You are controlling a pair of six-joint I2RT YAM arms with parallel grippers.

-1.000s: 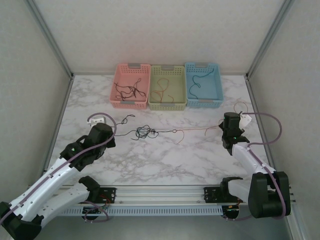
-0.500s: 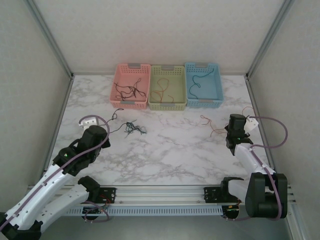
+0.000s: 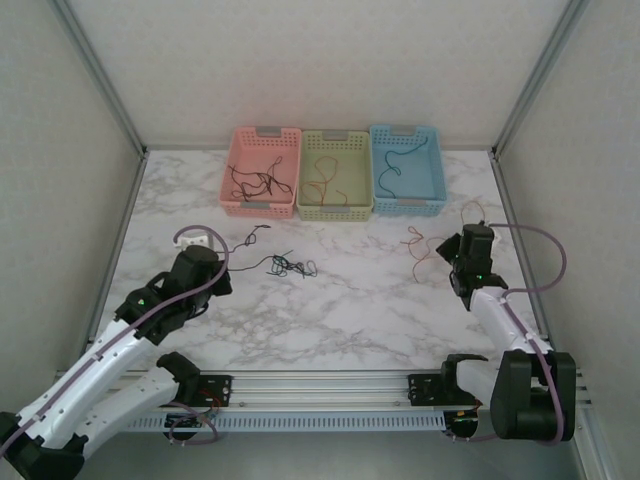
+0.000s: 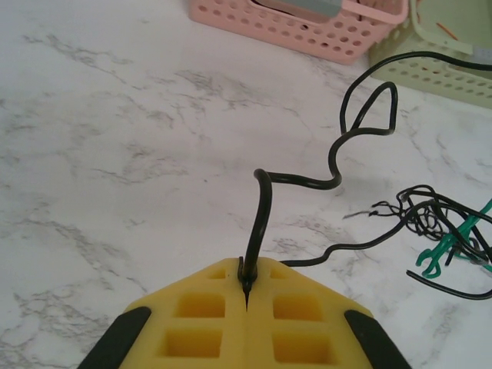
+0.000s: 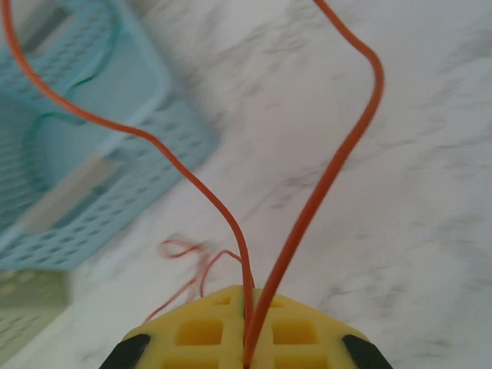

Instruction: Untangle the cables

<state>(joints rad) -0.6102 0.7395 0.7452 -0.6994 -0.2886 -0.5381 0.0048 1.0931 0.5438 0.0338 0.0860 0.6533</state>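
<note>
Your left gripper (image 4: 246, 300) has its jaws pressed together on a black cable (image 4: 264, 200). The cable comes out of the seam between the two yellow fingers (image 4: 200, 323), rises, bends into an open curl and runs on toward the green basket (image 4: 453, 65).

A thinner black strand (image 4: 350, 247) lies on the marble table (image 3: 350, 310), from just beside these fingers to a small bundle of black and green cables (image 4: 442, 234). In the top view this bundle (image 3: 292, 266) lies in front of the green basket (image 3: 336, 212) and a little to its left, apart from the left gripper (image 3: 222, 268).

Your right gripper (image 5: 246, 350) also has its jaws closed, pinching an orange cable (image 5: 338, 161). Two orange strands leave the seam side by side and spread into a wide loop. The right wrist view is blurred, so I cannot tell if they are one folded cable or two.

In the top view the orange cable (image 3: 425, 248) lies in front of the green basket and to its right, touching the right gripper (image 3: 455, 255) and well apart from the bundle.
</note>
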